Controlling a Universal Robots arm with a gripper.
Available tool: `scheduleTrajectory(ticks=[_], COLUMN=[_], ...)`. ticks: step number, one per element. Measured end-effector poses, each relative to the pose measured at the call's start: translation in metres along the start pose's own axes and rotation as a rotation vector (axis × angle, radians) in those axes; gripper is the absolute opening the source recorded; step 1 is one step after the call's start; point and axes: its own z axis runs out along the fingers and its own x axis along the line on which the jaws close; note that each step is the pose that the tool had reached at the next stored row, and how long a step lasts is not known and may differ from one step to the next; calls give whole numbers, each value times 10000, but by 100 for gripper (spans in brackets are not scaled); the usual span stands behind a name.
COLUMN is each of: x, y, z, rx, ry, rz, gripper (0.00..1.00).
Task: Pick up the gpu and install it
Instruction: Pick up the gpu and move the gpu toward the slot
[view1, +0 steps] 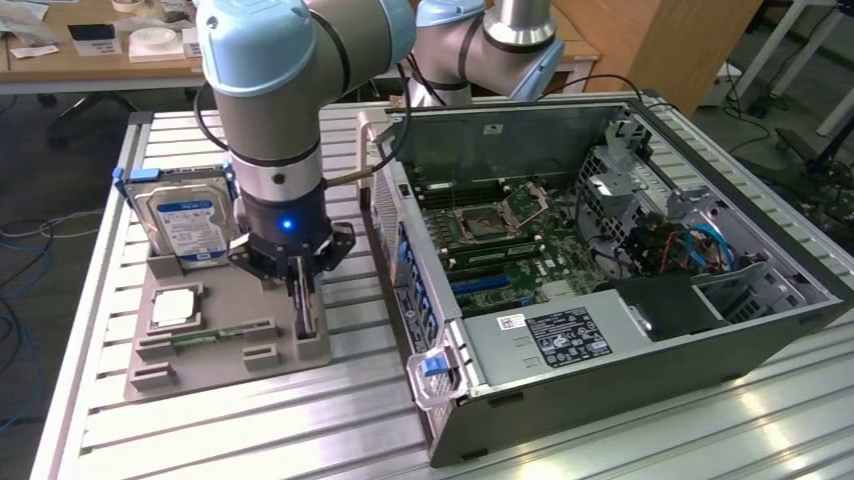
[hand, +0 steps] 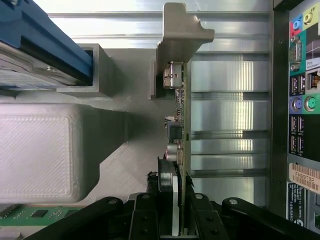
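Exterior view: the gripper (view1: 299, 285) stands at centre left of the frame, straight down over the grey tray (view1: 214, 375), and its lower part hides most of the gpu (view1: 308, 320). The gpu stands on edge in the slot along the tray's edge nearest the open case (view1: 601, 250), and only its lower dark strip shows. The arm cuts off part of the hard drive (view1: 187, 225), upright at the tray's far end. A chip (view1: 175, 308) and a memory stick (view1: 200, 340) lie on the tray toward the exterior view's left. In the wrist view the gpu (hand: 181, 125) appears edge-on, so its faces cannot be made out, with its metal bracket (hand: 182, 35) at the end away from the gripper (hand: 172, 210). The black fingers (hand: 145, 220) close on the gpu from both sides, their tips in view above the frame's bottom edge. The case's rear ports (hand: 300, 100) are partly cropped.
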Motion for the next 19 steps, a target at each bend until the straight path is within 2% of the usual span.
scheduleTrajectory(ticks=[5, 19], x=[0, -2], y=[5, 23], z=[-121, -548], rx=[3, 3], ry=[4, 4], rz=[1, 1], gripper=[28, 28])
